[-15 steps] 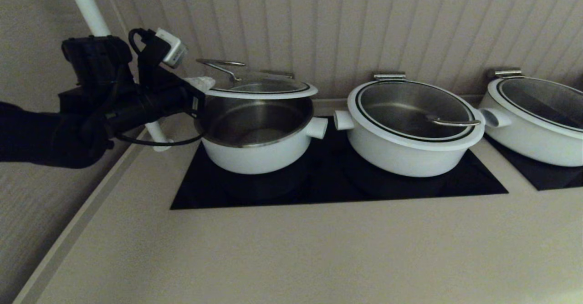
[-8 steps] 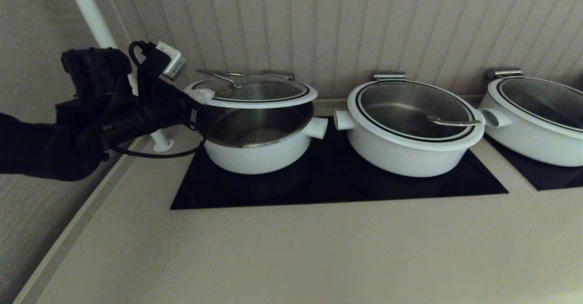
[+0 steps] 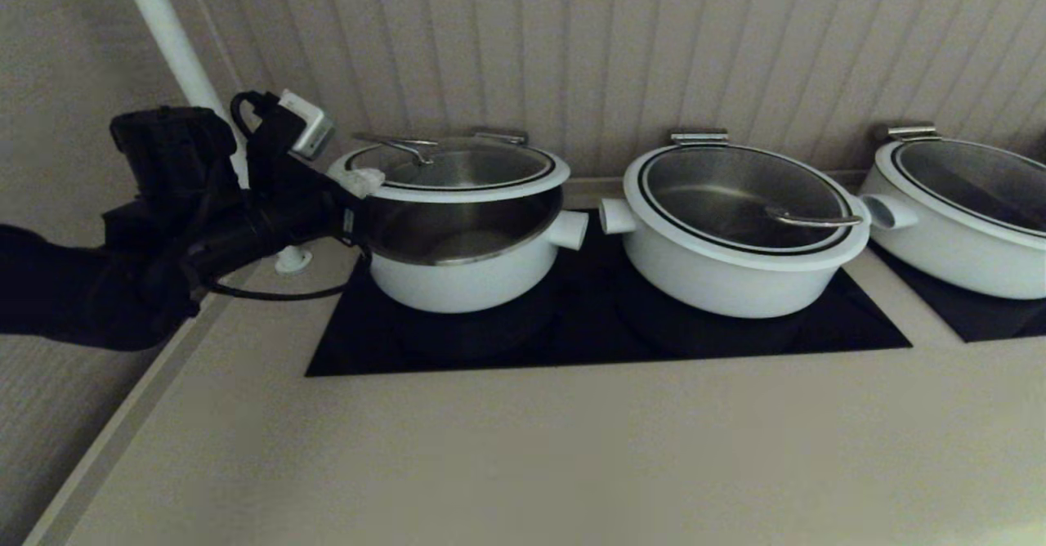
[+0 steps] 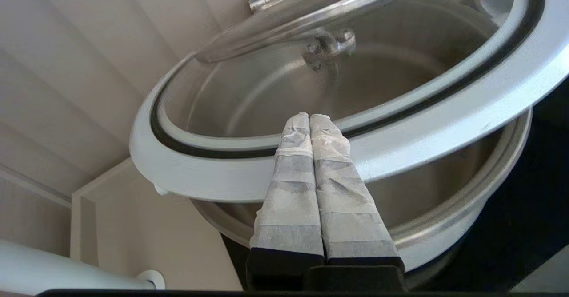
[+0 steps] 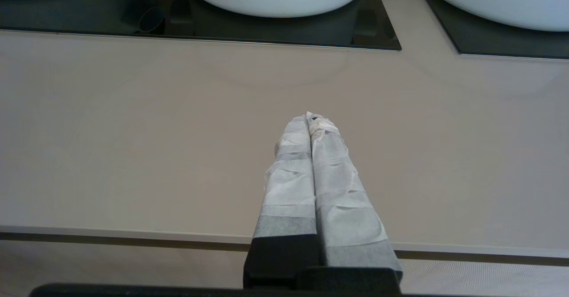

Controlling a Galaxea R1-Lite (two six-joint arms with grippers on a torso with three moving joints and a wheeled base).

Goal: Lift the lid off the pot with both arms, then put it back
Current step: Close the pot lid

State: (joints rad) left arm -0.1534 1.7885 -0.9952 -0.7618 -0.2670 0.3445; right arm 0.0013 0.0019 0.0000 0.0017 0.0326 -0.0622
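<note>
L gripper (image 3: 359, 180) at lid (image 3: 458, 172) rim's left edge, taped fingers (image 4: 306, 163) pressed together over the white rim. Lid tilted, raised off pot (image 3: 466, 252) on the near side. R gripper (image 5: 311, 119) clenched on nothing, above counter (image 5: 178, 146) near the front edge

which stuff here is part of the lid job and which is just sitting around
In the job: the lid, still partly raised, being pushed down over the pot; left gripper, shut on the lid's rim; right gripper, shut, over bare counter.

Just there: middle pot, right pot, white pipe.
</note>
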